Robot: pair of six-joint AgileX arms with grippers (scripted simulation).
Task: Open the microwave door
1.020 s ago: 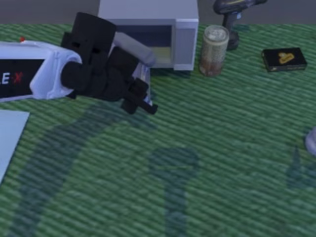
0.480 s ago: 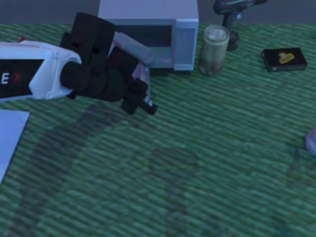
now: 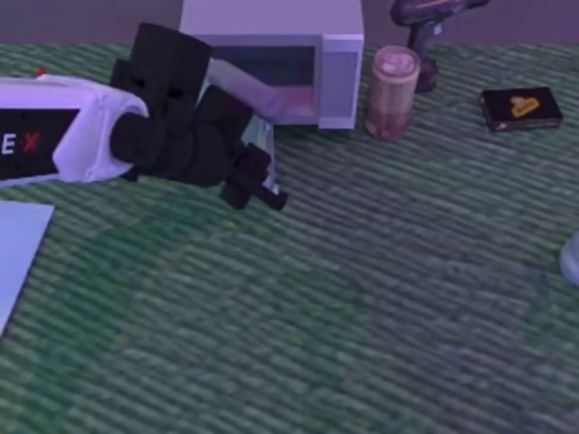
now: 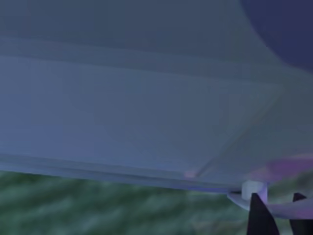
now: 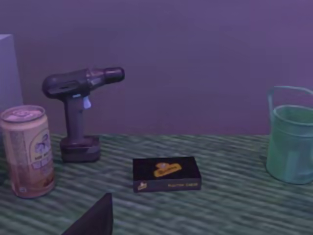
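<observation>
The silver-grey microwave (image 3: 271,23) stands at the back of the table. Its door (image 3: 249,86) stands swung partly out toward the left, with the cavity showing behind it. In the left wrist view the door's translucent window (image 4: 137,107) fills most of the picture. My left gripper (image 3: 262,185) is at the door's free edge, shut on the pale door handle (image 4: 281,208), which passes between its two dark fingers (image 4: 259,218). My right arm (image 3: 572,258) is parked at the table's right edge. Of its gripper only one dark fingertip (image 5: 100,215) shows.
A tan can (image 3: 392,90) stands just right of the microwave, with a dark drill (image 3: 425,27) behind it. A black box (image 3: 520,108) lies farther right. A green bucket (image 5: 291,142) stands at the far right. A pale sheet (image 3: 18,244) lies at the left edge.
The left gripper has edged slightly left with the handle, and the door stands a touch wider. The right arm has not moved.
</observation>
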